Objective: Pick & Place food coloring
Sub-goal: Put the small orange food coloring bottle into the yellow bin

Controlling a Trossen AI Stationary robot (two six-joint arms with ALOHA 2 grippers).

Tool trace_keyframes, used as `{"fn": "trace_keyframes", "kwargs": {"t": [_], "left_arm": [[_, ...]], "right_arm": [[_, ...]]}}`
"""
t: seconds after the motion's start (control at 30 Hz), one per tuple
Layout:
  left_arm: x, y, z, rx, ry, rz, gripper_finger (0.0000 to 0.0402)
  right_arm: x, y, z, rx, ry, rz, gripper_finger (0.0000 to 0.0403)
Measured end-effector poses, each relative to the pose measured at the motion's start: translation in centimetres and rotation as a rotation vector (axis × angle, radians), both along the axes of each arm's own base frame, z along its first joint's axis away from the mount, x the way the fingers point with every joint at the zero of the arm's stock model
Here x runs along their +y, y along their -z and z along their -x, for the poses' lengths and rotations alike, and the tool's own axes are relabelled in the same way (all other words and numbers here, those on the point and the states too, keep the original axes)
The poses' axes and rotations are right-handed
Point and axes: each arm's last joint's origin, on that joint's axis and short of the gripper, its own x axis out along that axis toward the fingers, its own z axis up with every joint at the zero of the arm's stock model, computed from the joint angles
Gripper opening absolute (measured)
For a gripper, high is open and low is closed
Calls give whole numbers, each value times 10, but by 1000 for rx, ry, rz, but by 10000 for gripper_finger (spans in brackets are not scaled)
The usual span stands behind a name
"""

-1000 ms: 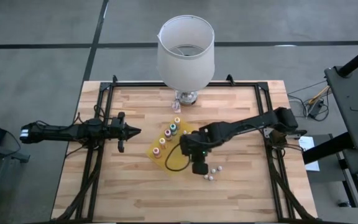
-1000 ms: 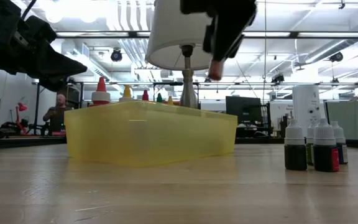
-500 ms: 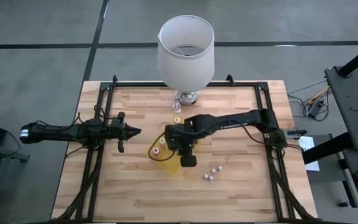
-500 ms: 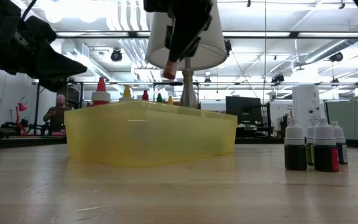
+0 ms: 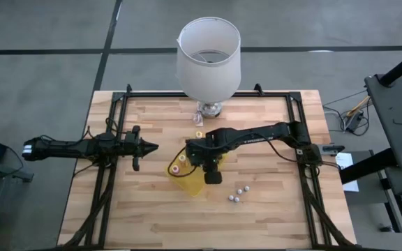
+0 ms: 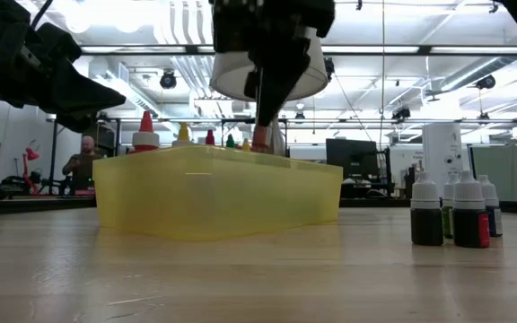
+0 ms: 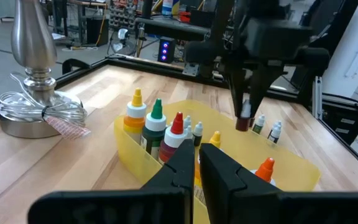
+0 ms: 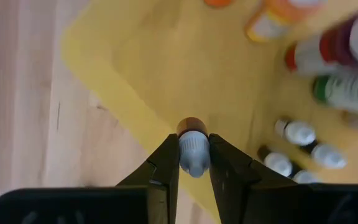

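The right hand (image 5: pixel 202 155) hangs over the translucent yellow plastic tray (image 5: pixel 192 183) at the middle of the wooden tabletop (image 5: pixel 152 209), clamped on a small white-capped dropper bottle (image 8: pixel 192 149), blocking access from above there. Inside the tray, tall bottles with yellow, green and red cone caps (image 7: pixel 155 127) crowd its 12 o'clock end, small white-capped bottles beside them; the floor toward 6 o'clock looks bare. Four small dropper bottles (image 5: pixel 239 192) stand at 4 o'clock of the tray. A white-shaded lamp on a silver base (image 5: pixel 209 59) blocks 12 o'clock. The left hand (image 5: pixel 145 146), fingers together, lies at 9 o'clock, open wood between. The 6 to 8 o'clock boards are free.
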Motion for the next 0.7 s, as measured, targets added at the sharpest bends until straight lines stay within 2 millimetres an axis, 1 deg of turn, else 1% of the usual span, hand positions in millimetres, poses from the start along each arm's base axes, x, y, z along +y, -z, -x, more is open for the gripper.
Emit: {"fn": "trace_keyframes", "kwargs": {"t": [0.1, 0.23, 0.53, 0.63, 0.7], "left_arm": [[0, 0, 0, 0, 0, 0, 0], [0, 0, 0, 0, 0, 0, 0], [0, 0, 0, 0, 0, 0, 0], [0, 0, 0, 0, 0, 0, 0], [0, 0, 0, 0, 0, 0, 0]], "right_arm": [[-3, 4, -1, 12, 120, -31, 61], [-13, 5, -4, 11, 252, -63, 61], [-37, 6, -6, 3, 436, -76, 61], [-39, 8, -5, 15, 474, -83, 61], [-40, 13, -7, 29, 484, -84, 61]]}}
